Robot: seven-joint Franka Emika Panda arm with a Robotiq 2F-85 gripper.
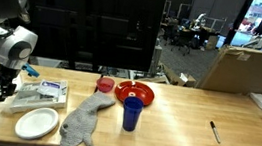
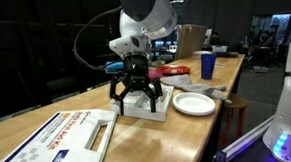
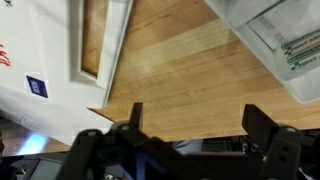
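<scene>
My gripper (image 2: 136, 99) hangs open just above the wooden table (image 3: 170, 60) at its end, fingers pointing down with nothing between them. In the wrist view the two black fingertips (image 3: 135, 115) frame bare wood, and the gripper (image 3: 198, 118) holds nothing. A white tray of packets (image 2: 146, 106) lies right behind the gripper (image 1: 3, 90); its corner shows at the wrist view's upper right as the tray (image 3: 285, 45). A flat white printed box (image 2: 67, 137) lies on the other side, seen in the wrist view as the box (image 3: 60, 50).
A white plate (image 1: 36, 122), grey cloth (image 1: 83, 123), blue cup (image 1: 131, 113), red plate (image 1: 135, 92) and small red cup (image 1: 105, 83) sit along the table. A black marker (image 1: 214, 132) lies farther along, and a cardboard box (image 1: 248, 67) stands behind.
</scene>
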